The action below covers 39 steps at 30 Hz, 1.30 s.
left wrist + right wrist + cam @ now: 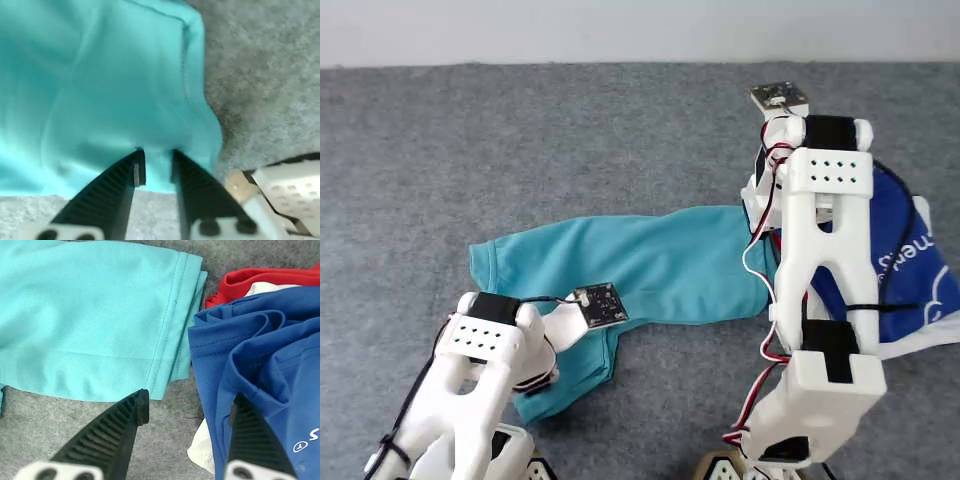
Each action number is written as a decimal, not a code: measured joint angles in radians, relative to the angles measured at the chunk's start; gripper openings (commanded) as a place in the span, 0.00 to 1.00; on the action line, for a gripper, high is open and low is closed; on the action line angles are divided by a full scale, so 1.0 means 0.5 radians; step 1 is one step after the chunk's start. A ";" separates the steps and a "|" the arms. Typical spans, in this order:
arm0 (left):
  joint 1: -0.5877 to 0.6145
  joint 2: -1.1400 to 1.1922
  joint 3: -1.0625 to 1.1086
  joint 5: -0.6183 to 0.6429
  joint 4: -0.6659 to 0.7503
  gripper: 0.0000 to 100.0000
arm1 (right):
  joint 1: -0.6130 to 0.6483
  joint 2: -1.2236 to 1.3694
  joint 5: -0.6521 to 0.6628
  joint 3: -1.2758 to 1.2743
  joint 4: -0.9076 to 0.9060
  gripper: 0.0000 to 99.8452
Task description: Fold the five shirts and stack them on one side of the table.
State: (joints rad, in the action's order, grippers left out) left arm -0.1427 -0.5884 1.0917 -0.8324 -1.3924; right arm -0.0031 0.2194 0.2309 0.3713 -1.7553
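Observation:
A teal shirt lies spread across the middle of the grey table. My left gripper is at its near-left part, the black fingers drawn close over the edge of the teal shirt with a small gap still between them. My right gripper hangs open above the table, between the hem of the teal shirt and a crumpled blue shirt, with nothing between its fingers. A red shirt and a white one peek out from under the blue one.
The blue shirt heap lies at the table's right edge, partly under the right arm. The left arm stands at the near-left. Bare grey carpet-like table surface stretches across the far and left parts.

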 measured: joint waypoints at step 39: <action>-0.117 -0.015 -0.098 0.000 -0.328 0.11 | 0.000 0.000 0.000 0.000 0.000 0.26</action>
State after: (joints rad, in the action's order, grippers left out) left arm -0.2010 -0.5961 1.0426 -0.8324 -1.5566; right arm -0.0031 0.2194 0.2309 0.3713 -1.7553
